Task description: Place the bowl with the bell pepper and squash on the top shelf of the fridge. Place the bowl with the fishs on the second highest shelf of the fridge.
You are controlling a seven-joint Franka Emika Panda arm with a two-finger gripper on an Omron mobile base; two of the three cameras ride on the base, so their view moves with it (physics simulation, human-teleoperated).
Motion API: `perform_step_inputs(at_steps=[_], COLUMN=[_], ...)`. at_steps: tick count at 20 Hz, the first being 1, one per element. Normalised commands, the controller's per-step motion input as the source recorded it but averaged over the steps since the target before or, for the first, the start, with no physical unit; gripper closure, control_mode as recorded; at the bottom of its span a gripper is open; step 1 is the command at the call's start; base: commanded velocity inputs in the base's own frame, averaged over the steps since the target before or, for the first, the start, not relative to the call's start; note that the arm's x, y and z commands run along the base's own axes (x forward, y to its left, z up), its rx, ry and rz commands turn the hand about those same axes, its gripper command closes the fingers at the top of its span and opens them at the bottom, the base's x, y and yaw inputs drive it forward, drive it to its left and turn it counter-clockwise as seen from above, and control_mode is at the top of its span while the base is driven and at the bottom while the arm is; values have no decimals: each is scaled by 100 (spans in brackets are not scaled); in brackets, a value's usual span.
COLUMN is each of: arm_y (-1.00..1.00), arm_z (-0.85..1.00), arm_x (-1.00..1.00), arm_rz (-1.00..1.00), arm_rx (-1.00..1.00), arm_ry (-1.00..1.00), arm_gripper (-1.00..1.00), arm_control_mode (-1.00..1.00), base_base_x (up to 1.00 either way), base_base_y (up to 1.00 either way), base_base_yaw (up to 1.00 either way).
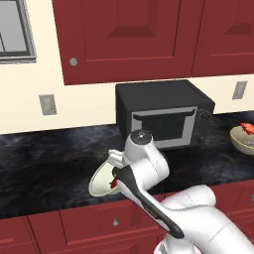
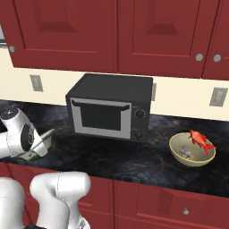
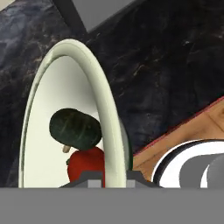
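Note:
My gripper [image 3: 112, 182] is shut on the rim of the off-white bowl with the bell pepper and squash [image 3: 57, 109]. The rim runs up between the two fingertips [image 3: 93, 180]. Inside lie the dark green squash [image 3: 74, 128] and, below it, the red bell pepper [image 3: 86, 164]. From the left base view the bowl [image 1: 100, 179] hangs tilted at the counter's front edge, beside the hand [image 1: 117, 167]. Its rim and green foot [image 2: 31, 155] show in the right base view. The cream-tan bowl with the fishs [image 2: 192, 151] [image 1: 242, 140] stands to the right, holding a red-orange fish [image 2: 201, 139] and a grey fish [image 2: 184, 153]. The fridge is out of view.
A black microwave [image 1: 163, 114] [image 2: 109, 107] stands at the back of the dark marble counter [image 2: 134, 156], between the two bowls. Red wall cabinets [image 2: 116, 31] hang above and red drawer fronts [image 1: 74, 225] run below the counter edge.

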Motion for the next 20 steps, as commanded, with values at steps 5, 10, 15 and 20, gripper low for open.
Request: perform_step_inputs(at_steps=[5, 10, 15, 20], arm_y=[-100, -100, -94, -3], arm_z=[84, 97, 13, 0], arm_x=[-100, -63, -32, -2], arm_rz=[-9, -11, -7, -1], arm_rx=[4, 29, 33, 0], arm_ry=[-32, -9, -4, -1], arm_gripper=[100, 100, 100, 100], arm_control_mode=[-100, -100, -100, -100], base_base_x=[0, 0, 0, 0], base_base_y=[0, 0, 0, 0], base_base_yaw=[0, 0, 0, 0])
